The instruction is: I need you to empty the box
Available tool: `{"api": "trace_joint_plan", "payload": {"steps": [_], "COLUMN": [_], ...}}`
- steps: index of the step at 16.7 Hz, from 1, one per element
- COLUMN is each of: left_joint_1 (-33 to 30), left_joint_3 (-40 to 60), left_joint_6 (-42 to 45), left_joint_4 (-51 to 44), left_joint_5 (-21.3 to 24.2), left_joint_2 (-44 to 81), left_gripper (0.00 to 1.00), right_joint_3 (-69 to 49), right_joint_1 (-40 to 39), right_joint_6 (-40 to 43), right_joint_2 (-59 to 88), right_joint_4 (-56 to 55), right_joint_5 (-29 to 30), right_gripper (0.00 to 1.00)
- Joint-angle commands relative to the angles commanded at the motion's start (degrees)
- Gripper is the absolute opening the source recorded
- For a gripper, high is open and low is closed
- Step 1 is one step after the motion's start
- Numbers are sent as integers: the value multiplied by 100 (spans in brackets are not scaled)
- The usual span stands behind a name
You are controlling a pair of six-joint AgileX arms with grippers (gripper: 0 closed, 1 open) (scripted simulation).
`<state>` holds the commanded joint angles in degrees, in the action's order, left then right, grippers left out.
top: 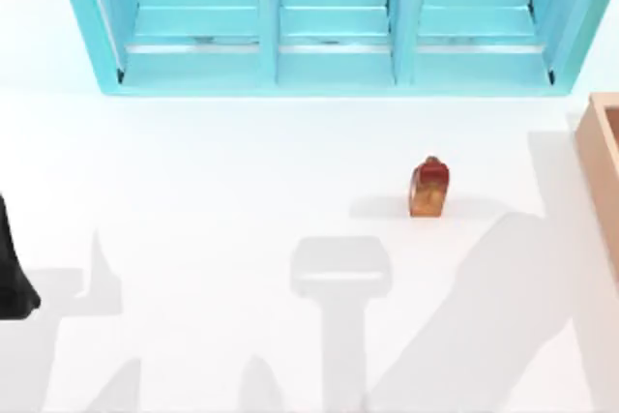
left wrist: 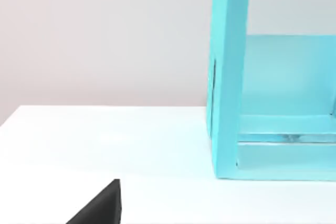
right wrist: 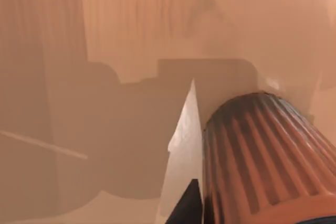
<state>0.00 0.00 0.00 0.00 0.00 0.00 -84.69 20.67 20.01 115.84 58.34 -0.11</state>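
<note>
The box (top: 602, 166) sits at the right edge of the bench (top: 213, 200), partly in view; the right arm is the nearer one, its wrist camera looking straight into the orange-brown interior. A ribbed brown cylinder (right wrist: 262, 156) lies close below that camera, its long axis running away toward the box floor, one dark fingertip (right wrist: 188, 205) of the right pincer just beside it; whether the fingers are apart or clamped cannot be told. Judgement: the coming move is a vertical lift clear of the box walls. A small red-brown item (top: 428, 187) stands on the bench, left of the box. The left arm (top: 12, 273) is parked at the left edge, its pincer state unreadable, the shelf (top: 329, 16) ahead of it.
</note>
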Motion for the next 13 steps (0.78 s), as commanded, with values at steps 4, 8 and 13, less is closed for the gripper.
{"api": "trace_joint_plan", "payload": {"steps": [4,8,13], "left_joint_1": [0,0,0], "left_joint_3": [0,0,0], "left_joint_6": [0,0,0], "left_joint_4": [0,0,0], "left_joint_5": [0,0,0], "left_joint_2": [0,0,0], "left_gripper": [100,100,100], "right_joint_3": [-508,-1286,-2091], "right_joint_1": [-306,-653,-637], "right_joint_6": [-80,-232,-101], "right_joint_2": [-6,27,-2], "right_joint_4": [3,83,1198], "right_joint_5": [-73,-142,-209], "right_gripper": [0,0,0]}}
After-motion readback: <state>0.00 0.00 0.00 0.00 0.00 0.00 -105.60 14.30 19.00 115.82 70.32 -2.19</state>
